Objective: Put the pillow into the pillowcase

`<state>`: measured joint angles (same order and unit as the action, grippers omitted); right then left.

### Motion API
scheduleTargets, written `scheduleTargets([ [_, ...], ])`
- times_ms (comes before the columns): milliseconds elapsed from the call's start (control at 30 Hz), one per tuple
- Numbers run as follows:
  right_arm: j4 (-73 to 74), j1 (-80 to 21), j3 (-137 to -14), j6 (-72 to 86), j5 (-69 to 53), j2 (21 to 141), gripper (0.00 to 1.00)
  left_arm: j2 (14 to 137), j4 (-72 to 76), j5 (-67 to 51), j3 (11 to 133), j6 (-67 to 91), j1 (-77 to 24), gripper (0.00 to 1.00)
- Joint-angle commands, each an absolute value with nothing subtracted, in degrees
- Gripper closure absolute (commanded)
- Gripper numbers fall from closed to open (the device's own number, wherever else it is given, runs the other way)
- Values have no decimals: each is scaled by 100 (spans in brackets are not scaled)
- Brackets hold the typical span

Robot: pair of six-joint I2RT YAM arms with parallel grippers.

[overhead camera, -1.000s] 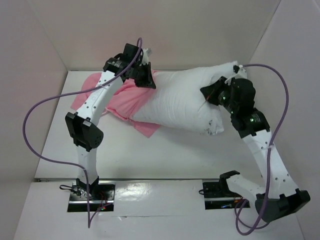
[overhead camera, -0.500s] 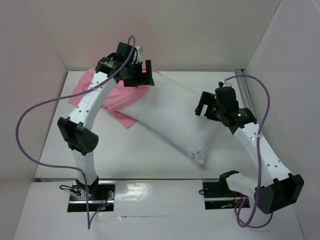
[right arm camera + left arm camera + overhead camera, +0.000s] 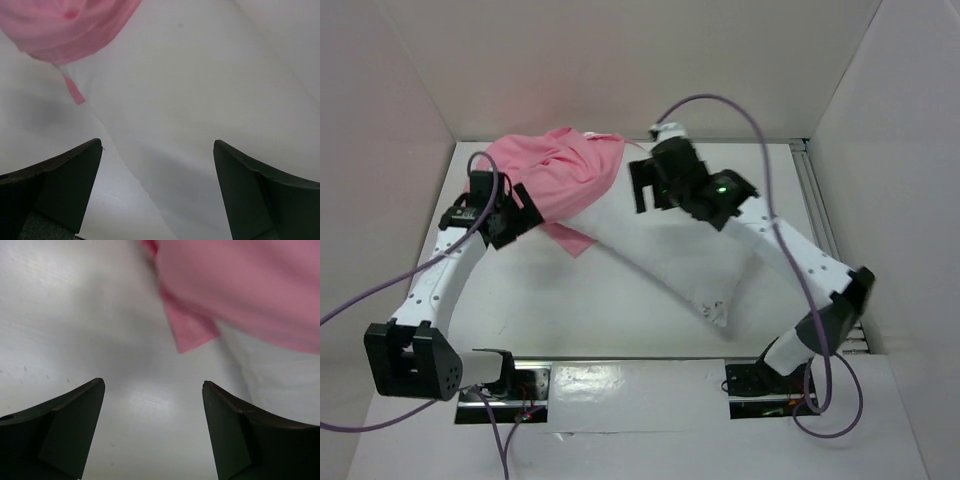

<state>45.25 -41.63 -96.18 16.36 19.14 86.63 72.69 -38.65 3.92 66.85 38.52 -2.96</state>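
- Shows the pillow [image 3: 685,255] lying slantwise on the table [image 3: 610,325], from the far left down to a near-right corner marked with dark specks [image 3: 712,304].
- Shows the pillowcase [image 3: 555,170] bunched in a heap at the far left, draped over the far end of the pillow.
- Cannot tell whether that end sits inside the sack or merely under it.
- Shows most of the pillow as bare white, outside the pink cloth.
- Shows one pink corner [image 3: 570,240] flat on the table, touching the pillow's left edge.
- Finds the left gripper [image 3: 520,215] spread wide over bare table, with nothing between its fingers [image 3: 60,435], near that pink corner and apart from the cloth.
- Finds the right gripper [image 3: 650,190] spread wide too, clamped on nothing, over the pillow's upper part, just beside the pillowcase's edge.
- From the right wrist, shows white pillow below the fingers [image 3: 55,190] and pink cloth at the top left.
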Motion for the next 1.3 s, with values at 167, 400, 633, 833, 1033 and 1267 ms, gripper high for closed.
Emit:
scheduleTargets([
  [167,4430,-5704,-9791,800,3462,10369,1,7198,-1558,-738,4633,5000,-185,8],
  [400,3858,-5687,-9790,650,3621,11311,16,8005,-1257,-634,4403,5089,-387,10],
  [633,3736,-5528,-10099,598,2955,11110,100,8507,-958,-571,4570,5150,-492,11],
  [833,3884,-5133,-10379,545,1953,10670,100,9070,-625,-519,4904,4984,-492,13],
  [1033,3946,-4860,-10441,492,1434,10547,100,9667,-387,-309,5168,5115,-545,19],
  [1267,4008,-4702,-10441,492,1196,10442,100,10264,184,-185,5448,5177,-720,22],
])
